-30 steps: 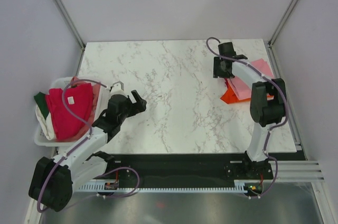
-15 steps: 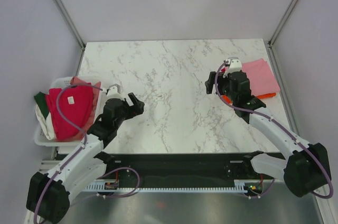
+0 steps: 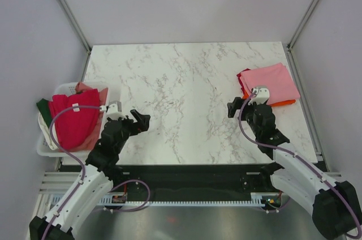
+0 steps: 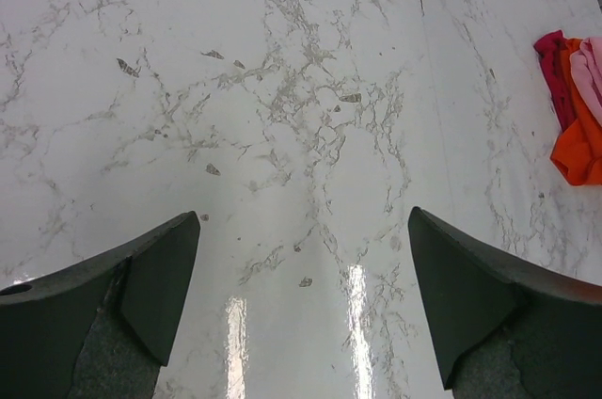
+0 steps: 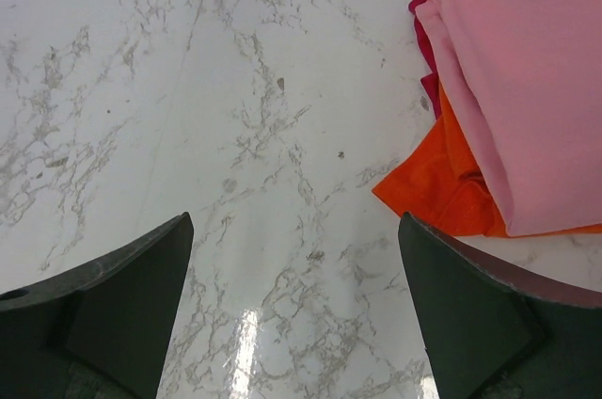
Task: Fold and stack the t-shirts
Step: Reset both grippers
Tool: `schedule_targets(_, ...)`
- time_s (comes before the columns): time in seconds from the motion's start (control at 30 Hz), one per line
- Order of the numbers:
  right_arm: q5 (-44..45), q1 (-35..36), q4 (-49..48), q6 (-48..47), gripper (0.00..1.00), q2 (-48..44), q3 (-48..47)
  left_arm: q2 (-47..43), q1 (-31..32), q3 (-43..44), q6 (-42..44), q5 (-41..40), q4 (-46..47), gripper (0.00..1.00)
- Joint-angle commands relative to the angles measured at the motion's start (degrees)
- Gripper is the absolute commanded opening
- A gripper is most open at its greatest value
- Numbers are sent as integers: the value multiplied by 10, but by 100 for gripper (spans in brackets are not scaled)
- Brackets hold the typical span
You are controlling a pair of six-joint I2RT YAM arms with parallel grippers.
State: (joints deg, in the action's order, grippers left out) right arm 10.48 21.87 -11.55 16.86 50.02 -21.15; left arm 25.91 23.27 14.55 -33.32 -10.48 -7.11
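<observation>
Left gripper (image 3: 139, 120) and right gripper (image 3: 232, 108) are both spread and empty over the marble table (image 3: 181, 76). Folded pink t-shirt (image 3: 271, 80) tops the orange t-shirt (image 3: 284, 103) far right; crimson-red t-shirt (image 3: 72, 118) tops the white basket (image 3: 63, 88), left. You want the left one on it: pinch only that layer, lift clear of the rim.

A folded light pink cloth t-shirt (image 3: 272, 80) lies flat atop a bright orange t-shirt (image 5: 442, 183), with a crimson cloth edge (image 5: 428, 51) peeking out beneath, near the marble table's (image 3: 181, 81) right side. At the left, at least 4 crumpled shirts are heaped in a white plastic basket (image 3: 63, 88): crimson-red t-shirt (image 3: 73, 118), dark green t-shirt (image 3: 43, 106), cream t-shirt (image 3: 47, 130), salmon-pink t-shirt.
</observation>
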Motion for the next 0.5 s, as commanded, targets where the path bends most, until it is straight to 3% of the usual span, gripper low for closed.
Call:
schedule_targets(0.0,12,-1,-63,9,98,-46,29,-4,-1,-4,16,-19,8,100)
schedule_targets(0.17,21,-2,-72,15,98,-76,46,-3,0,-4,12,-23,4,100)
schedule_targets(0.47,53,-2,-60,23,98,-48,35,-2,0,-5,11,-21,5,100)
